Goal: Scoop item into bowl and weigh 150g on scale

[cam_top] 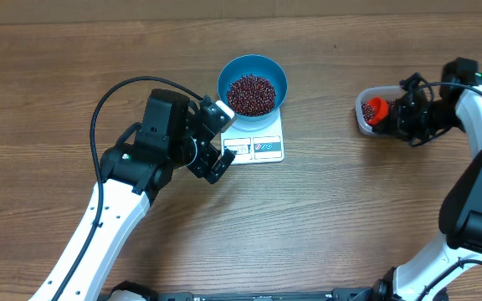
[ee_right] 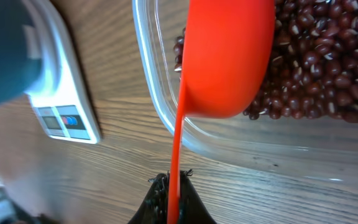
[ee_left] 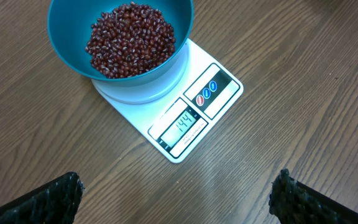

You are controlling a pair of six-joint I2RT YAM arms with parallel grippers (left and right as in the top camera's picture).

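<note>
The blue bowl (cam_top: 224, 73) stands on the white scale (cam_top: 268, 148) and holds a pile of red-brown beans (cam_top: 251, 94). In the left wrist view the bowl (ee_left: 64, 37), the beans (ee_left: 131, 40) and the scale (ee_left: 219, 93) lie ahead; the display reads 144. My left gripper (ee_left: 178, 183) is open and holds nothing, just left of the scale (cam_top: 220, 140). My right gripper (ee_right: 174, 180) is shut on the handle of an orange-red scoop (ee_right: 225, 56). The scoop's cup hangs over more beans (ee_right: 328, 62) in a clear tub (ee_right: 160, 118).
The clear tub (cam_top: 363, 117) sits at the table's right side, with the scoop (cam_top: 377, 109) and right gripper (cam_top: 400, 113) at it. A black cable (cam_top: 99, 125) loops over the left arm. Bare wood lies between the scale and the tub.
</note>
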